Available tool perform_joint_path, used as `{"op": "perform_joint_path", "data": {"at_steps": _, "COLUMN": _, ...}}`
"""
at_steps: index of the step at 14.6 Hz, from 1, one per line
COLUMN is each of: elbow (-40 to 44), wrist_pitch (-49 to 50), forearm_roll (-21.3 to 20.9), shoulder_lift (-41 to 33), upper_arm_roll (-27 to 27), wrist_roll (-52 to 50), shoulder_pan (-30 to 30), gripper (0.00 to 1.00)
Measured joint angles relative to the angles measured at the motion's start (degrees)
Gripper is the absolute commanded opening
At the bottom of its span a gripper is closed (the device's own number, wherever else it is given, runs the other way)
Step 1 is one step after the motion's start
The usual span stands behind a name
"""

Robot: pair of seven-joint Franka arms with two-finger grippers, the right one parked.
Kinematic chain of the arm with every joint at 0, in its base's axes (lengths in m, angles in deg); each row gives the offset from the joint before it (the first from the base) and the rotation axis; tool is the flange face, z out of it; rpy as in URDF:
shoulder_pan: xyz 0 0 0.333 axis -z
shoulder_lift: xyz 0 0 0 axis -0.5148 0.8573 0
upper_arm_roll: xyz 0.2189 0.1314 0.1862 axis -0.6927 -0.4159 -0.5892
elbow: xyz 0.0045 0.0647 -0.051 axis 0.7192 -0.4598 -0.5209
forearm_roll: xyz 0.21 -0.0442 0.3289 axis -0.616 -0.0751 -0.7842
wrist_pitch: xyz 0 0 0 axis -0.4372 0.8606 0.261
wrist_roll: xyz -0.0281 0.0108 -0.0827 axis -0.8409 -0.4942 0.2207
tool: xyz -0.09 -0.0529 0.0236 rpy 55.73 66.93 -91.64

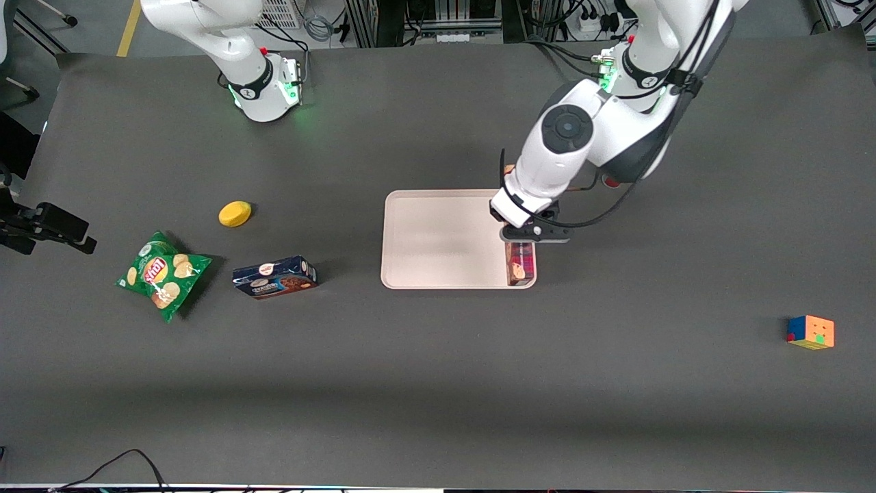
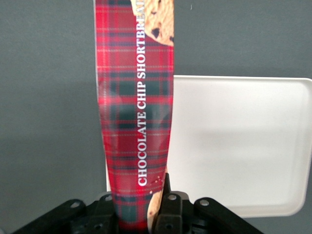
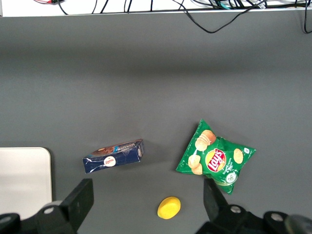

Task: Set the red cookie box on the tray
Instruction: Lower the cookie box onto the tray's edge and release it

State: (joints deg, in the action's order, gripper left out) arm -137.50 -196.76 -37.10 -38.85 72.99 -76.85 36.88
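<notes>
The red cookie box (image 1: 520, 264), a slim red tartan carton, is gripped between the fingers of my left gripper (image 1: 532, 233). It lies lengthwise over the edge strip of the pale pink tray (image 1: 438, 236) at the working arm's end, its near end by the tray's near corner. The arm hides its middle. In the left wrist view the gripper (image 2: 139, 214) is shut on the box (image 2: 134, 122), which runs along the tray's (image 2: 243, 146) rim. I cannot tell whether the box rests on the tray or hangs just above it.
A dark blue cookie box (image 1: 274, 277), a green chips bag (image 1: 163, 274) and a yellow lump (image 1: 235, 213) lie toward the parked arm's end. A colour cube (image 1: 811, 332) sits toward the working arm's end. A red thing (image 1: 611, 181) peeks from under the arm.
</notes>
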Motion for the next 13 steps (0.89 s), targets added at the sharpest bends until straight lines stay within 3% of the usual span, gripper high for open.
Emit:
{"op": "perform_joint_path", "data": {"at_steps": 3, "elbow": -7.4, "wrist_pitch": -9.6, "forearm_roll": -5.2, "shoulder_lift": 0.0, "upper_arm_roll": 0.2, "wrist_roll": -3.1, "shoulder_pan": 0.0, "gripper": 0.00}}
{"op": "perform_joint_path", "data": {"at_steps": 9, "elbow": -14.4, "wrist_pitch": -18.7, "forearm_roll": -6.8, "shoulder_lift": 0.5, "upper_arm_roll": 0.2, "wrist_roll": -4.7, "shoulder_pan": 0.0, "gripper": 0.00}}
{"op": "perform_joint_path", "data": {"at_steps": 13, "elbow": -14.9, "wrist_pitch": -19.8, "forearm_roll": -16.5, "shoulder_lift": 4.3, "upper_arm_roll": 0.1, "wrist_roll": -10.4, "shoulder_pan": 0.0, "gripper": 0.00}}
